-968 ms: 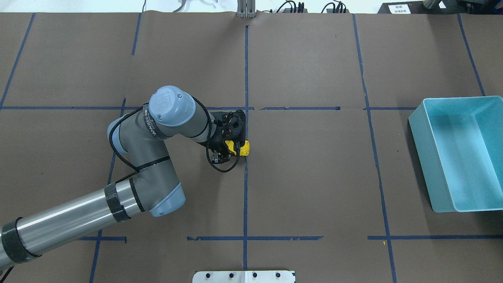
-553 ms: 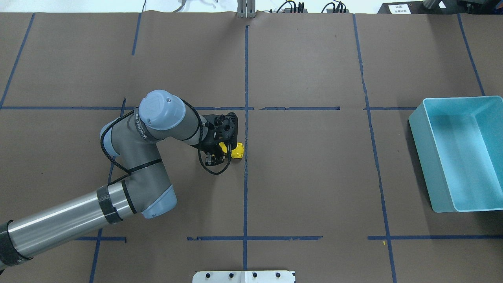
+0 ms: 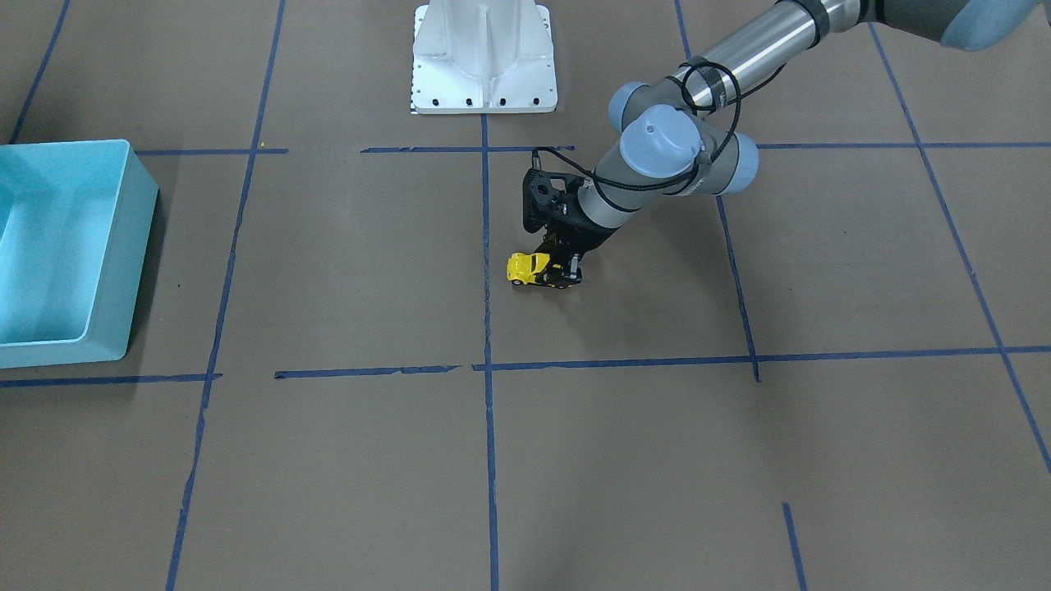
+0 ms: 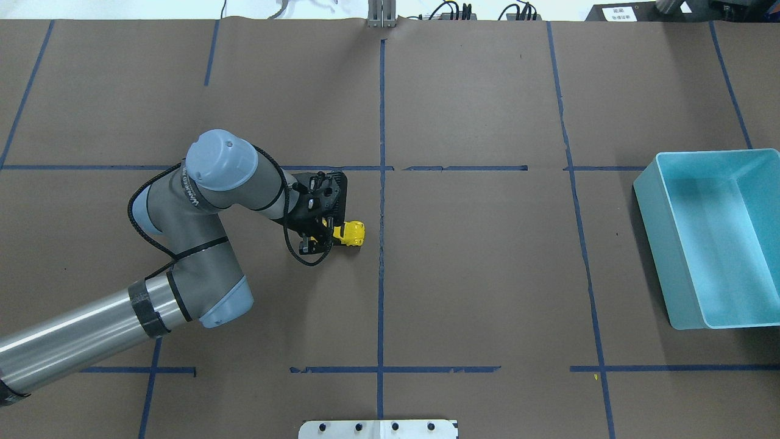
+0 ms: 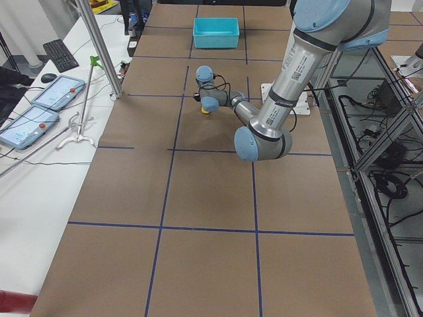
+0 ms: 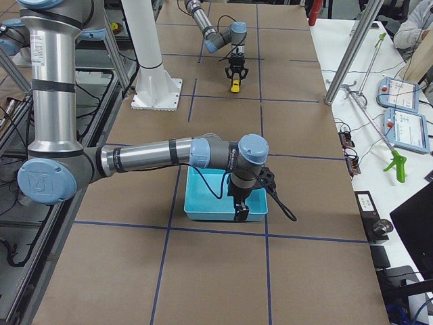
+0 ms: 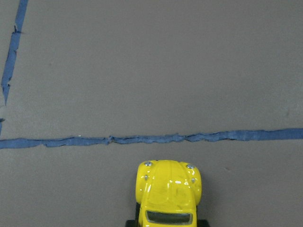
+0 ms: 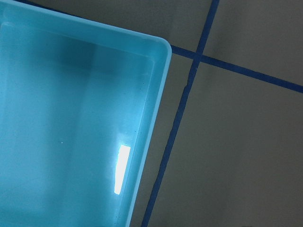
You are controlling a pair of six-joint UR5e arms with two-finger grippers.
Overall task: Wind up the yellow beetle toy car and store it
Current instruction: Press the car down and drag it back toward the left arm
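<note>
The yellow beetle toy car [image 4: 353,233] stands on its wheels on the brown table, just left of the central blue tape line. It also shows in the front view [image 3: 524,267] and, nose forward, at the bottom of the left wrist view [image 7: 169,189]. My left gripper [image 4: 332,236] is shut on the car's rear half, low at the table. My right gripper [image 6: 240,211] hangs over the turquoise bin [image 4: 664,244]. It shows only in the exterior right view, so I cannot tell whether it is open or shut.
The turquoise bin [image 3: 135,246] sits at the table's right end, nothing in it; its rim [image 8: 158,90] fills the right wrist view. The robot's white base plate [image 3: 484,57] is at the near edge. Blue tape lines grid the brown paper.
My left gripper has moved to the left with the car, pulling it backward along the table away from the central tape line.
</note>
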